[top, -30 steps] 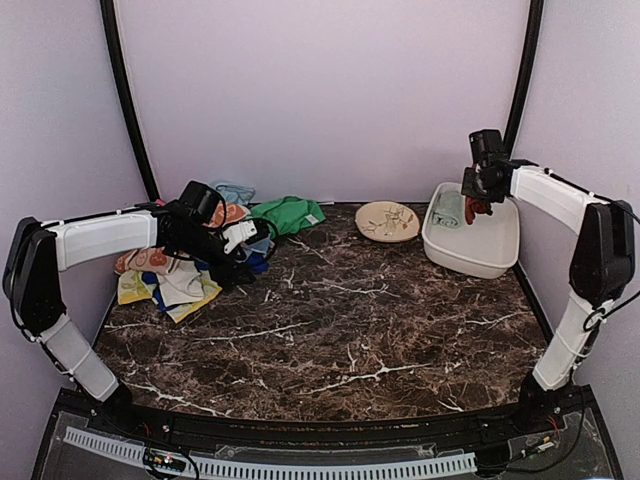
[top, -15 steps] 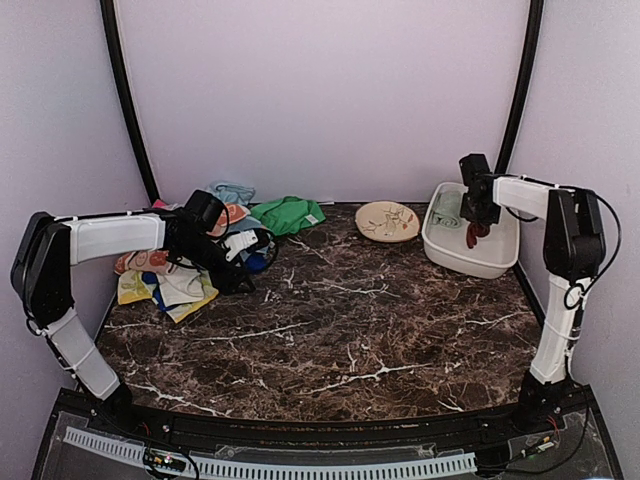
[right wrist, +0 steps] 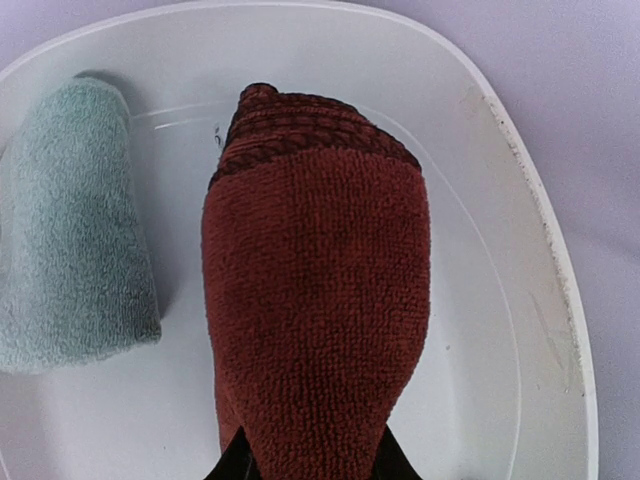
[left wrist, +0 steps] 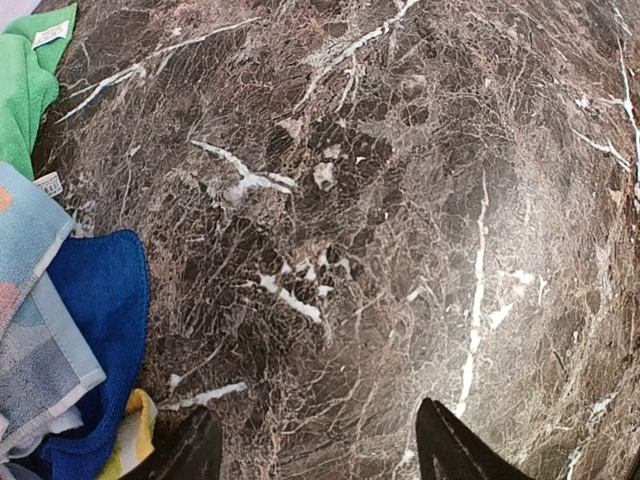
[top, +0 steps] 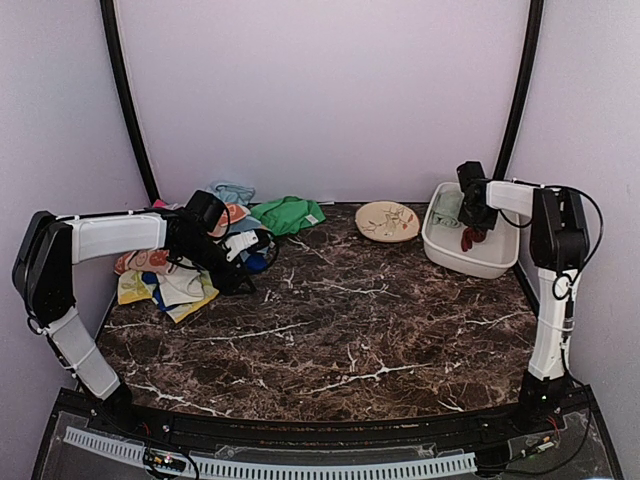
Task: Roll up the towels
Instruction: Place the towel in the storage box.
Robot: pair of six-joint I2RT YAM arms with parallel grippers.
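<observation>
The right gripper [right wrist: 312,465] clamped the maroon towel [right wrist: 315,300], pointing lengthwise down into the tub [right wrist: 520,250]. The left gripper [left wrist: 320,450] gaped empty beside the towel pile [top: 175,280].

One white tub [top: 478,266] far right, with two towels (a mint towel [right wrist: 70,230], a maroon towel [right wrist: 315,320]); one plate [top: 387,221]; one towel heap [top: 170,285] far left, uncountable.
</observation>
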